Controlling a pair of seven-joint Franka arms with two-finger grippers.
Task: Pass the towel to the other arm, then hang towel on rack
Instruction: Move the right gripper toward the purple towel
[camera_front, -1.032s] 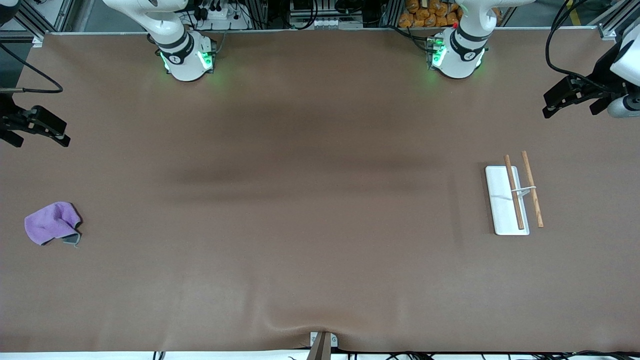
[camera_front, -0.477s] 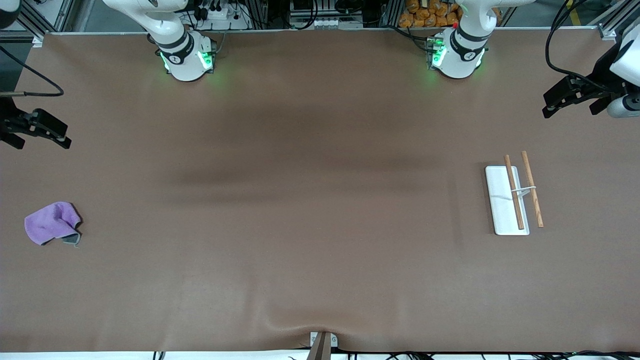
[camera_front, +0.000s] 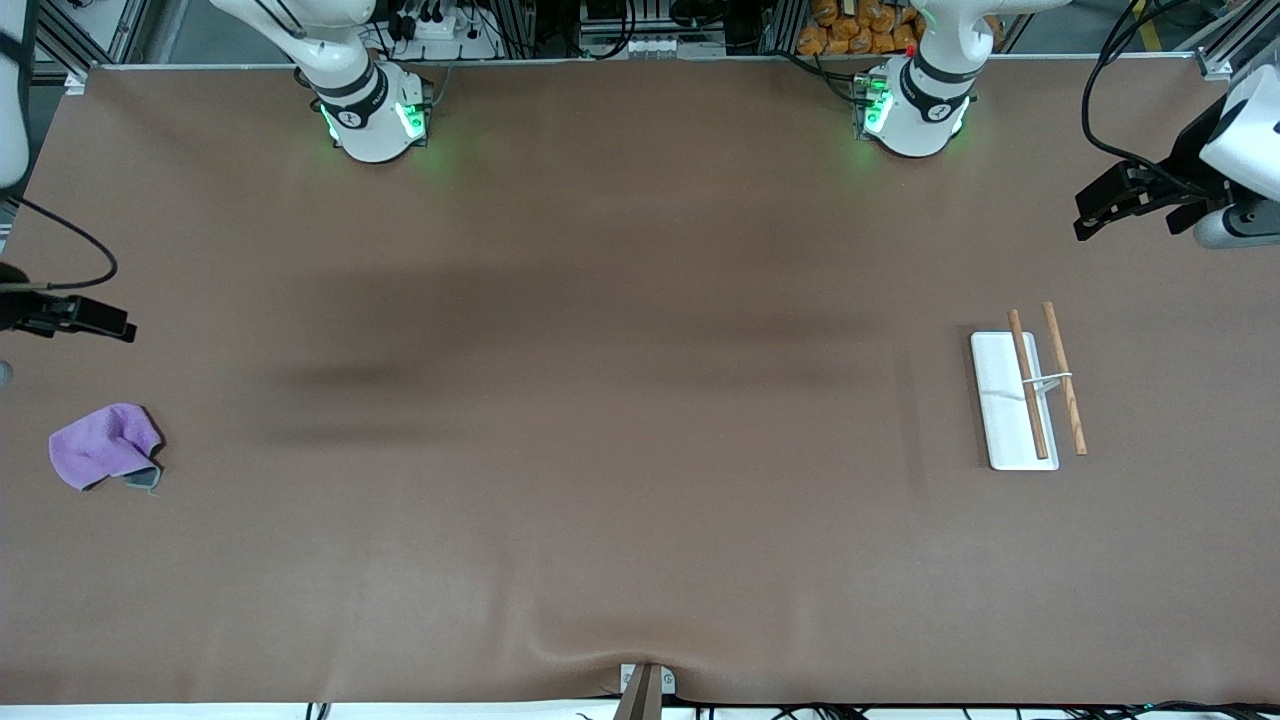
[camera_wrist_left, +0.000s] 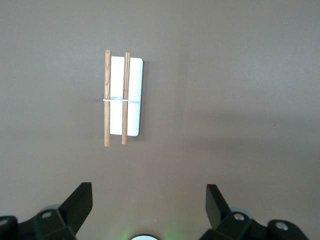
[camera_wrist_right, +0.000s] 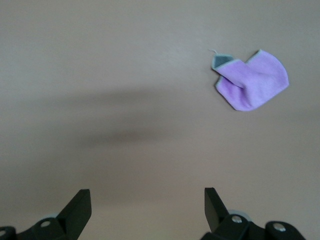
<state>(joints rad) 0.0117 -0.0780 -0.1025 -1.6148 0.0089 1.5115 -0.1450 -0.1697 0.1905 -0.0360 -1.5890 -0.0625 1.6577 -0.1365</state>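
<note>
The towel (camera_front: 105, 445), a crumpled purple cloth with a grey corner turned up, lies on the table at the right arm's end; it also shows in the right wrist view as the towel (camera_wrist_right: 252, 80). My right gripper (camera_front: 118, 326) hangs open and empty in the air over bare table beside the towel; its dark fingertips (camera_wrist_right: 80, 200) stand wide apart. The rack (camera_front: 1025, 395), a white base with two brown rods, sits at the left arm's end. My left gripper (camera_front: 1092, 212) hovers open and empty near that rack (camera_wrist_left: 122, 97).
The brown mat (camera_front: 640, 400) covers the whole table. A small metal bracket (camera_front: 645, 685) sits at the table edge nearest the front camera. Both arm bases (camera_front: 375, 115) stand along the opposite edge.
My right gripper has moved closer to the towel. My left gripper has barely moved. The towel and rack have not moved.
</note>
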